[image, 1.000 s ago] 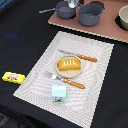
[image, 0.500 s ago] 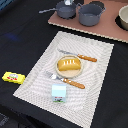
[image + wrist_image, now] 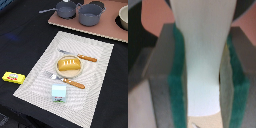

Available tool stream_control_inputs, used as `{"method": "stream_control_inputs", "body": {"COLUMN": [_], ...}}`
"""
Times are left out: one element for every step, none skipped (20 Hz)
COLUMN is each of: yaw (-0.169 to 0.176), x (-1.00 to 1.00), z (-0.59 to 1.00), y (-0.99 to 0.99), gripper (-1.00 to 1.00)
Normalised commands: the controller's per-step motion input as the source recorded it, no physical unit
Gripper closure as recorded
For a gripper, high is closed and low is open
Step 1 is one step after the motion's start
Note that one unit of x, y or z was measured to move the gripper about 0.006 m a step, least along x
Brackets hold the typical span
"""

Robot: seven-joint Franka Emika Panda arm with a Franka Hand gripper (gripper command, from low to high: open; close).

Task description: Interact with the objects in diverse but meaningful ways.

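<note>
White shaker clamped between the pincer's pads

The smooth white tapered shaker (image 3: 203, 40) sits upright between the pincer (image 3: 205, 95), whose jaws are closed on it, with the rough green foam pads (image 3: 177, 85) pressing both sides. Its glossy, narrowing body could slip, so a steady squeeze and a slow, level carry seem wise, with release only once the base rests flat. The arm is out of the exterior view, so the light-blue and white cardboard carton (image 3: 60, 92) and the flat yellow packet (image 3: 13, 77) cannot be placed against the pincer. The carton stands on the woven beige placemat (image 3: 100, 70).
</note>
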Motion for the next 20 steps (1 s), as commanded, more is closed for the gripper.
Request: {"method": "stream_control_inputs", "body": {"yaw": [-0.017,-0.021,-0.026,-0.032,-0.038,-0.035,-0.032,-0.029,-0.026,-0.024,-0.015,-0.006,0.000,0.000,0.000,0.000,0.000,0.000,0.000,0.000], "x": [-0.26,-0.25,-0.25,-0.23,-0.21,-0.21,-0.21,-0.23,-0.25,-0.24,-0.25,-0.25,-0.25,-0.24,-0.24,-0.25,-0.27,-0.28,-0.27,-0.25], "z": [-0.19,-0.21,-0.21,-0.20,-0.20,-0.20,-0.19,-0.19,-0.16,-0.15,-0.15,-0.16,-0.17,-0.18,-0.19,-0.19,-0.17,-0.14,-0.07,-0.01], "y": [0.00,0.00,0.00,0.00,0.00,0.00,0.00,0.00,0.00,0.00,0.01,0.03,0.04,0.04,0.05,0.05,0.03,0.01,0.00,0.00], "gripper": [1.00,1.00,1.00,1.00,1.00,1.00,1.00,1.00,1.00,1.00,1.00,-1.00,-1.00,-1.00,-1.00,-1.00,-1.00,-1.00,-1.00,-1.00]}}
